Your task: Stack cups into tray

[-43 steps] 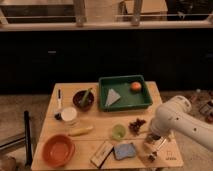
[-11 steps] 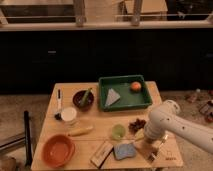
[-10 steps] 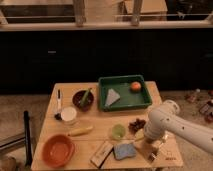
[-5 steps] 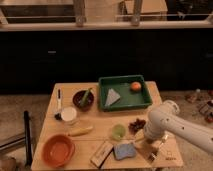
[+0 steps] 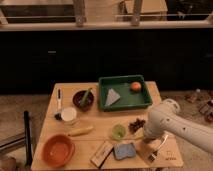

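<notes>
On table [image 5: 95,119], against back edge: tray [image 5: 125,78], with round fruit [image 5: 135,86] in its back-right corner. Left of tray: bowl [image 5: 83,99]. Front of centre: cup [image 5: 118,132]. Right of cup, over front-right corner: gripper [image 5: 152,148]. In front-left corner: larger bowl [image 5: 58,150].

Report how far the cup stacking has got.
Done: nothing; no cup is in the tray. In hand: the tool hangs open and empty over the front right of the table, right of the light green cup. Left: grasp that cup and place it in the tray.

Hand [image 5: 153,149] near green cup [image 5: 118,132]
</notes>
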`<state>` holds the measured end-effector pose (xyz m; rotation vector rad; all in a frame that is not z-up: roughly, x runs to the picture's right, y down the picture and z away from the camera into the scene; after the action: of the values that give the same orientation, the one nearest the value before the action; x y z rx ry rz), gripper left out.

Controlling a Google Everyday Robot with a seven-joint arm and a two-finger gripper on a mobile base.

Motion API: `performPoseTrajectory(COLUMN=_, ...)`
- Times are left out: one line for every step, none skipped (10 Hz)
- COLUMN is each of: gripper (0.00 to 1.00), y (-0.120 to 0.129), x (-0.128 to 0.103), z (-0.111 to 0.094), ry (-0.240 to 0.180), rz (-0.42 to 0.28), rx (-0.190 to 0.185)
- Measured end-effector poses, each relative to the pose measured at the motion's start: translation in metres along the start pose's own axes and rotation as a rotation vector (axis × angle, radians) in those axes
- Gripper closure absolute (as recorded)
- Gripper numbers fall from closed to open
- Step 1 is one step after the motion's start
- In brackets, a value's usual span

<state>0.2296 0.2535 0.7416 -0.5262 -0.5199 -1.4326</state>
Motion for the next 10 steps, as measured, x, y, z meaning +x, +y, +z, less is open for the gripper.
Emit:
performPoseTrajectory(gripper=0.20, y=0.004, x=-0.001, z=-0.004, ry=0.006, rz=0.013, rx=-0.005)
performPoseTrajectory(gripper=0.20, y=0.007, x=-0.001, z=-0.007, ry=0.009, rz=0.023, rx=-0.010)
performPoseTrajectory(gripper=0.20, y=0.009, x=0.000, z=-0.008, ry=0.010, rz=0.026, rx=-0.013)
performPoseTrajectory(gripper=0.20, y=0.013, x=0.000, z=-0.008, ry=0.009, rz=0.034, rx=-0.016)
performPoseTrajectory(gripper=0.20, y=0.018, x=-0.001, z=-0.008, ry=0.006, rz=0.044, rx=-0.019)
performPoseTrajectory(gripper=0.20, y=0.020, x=0.000, z=-0.007, ry=0.005, rz=0.044, rx=-0.018)
performPoseTrajectory(gripper=0.20, y=0.021, x=0.003, z=-0.007, ry=0.004, rz=0.042, rx=-0.016)
performPoseTrajectory(gripper=0.20, y=0.022, x=0.006, z=-0.006, ry=0.003, rz=0.034, rx=-0.008)
performPoseTrajectory(gripper=0.20, y=0.024, x=0.009, z=-0.006, ry=-0.003, rz=0.029, rx=-0.006)
performPoseTrajectory(gripper=0.20, y=0.023, x=0.012, z=-0.005, ry=-0.009, rz=0.024, rx=-0.003)
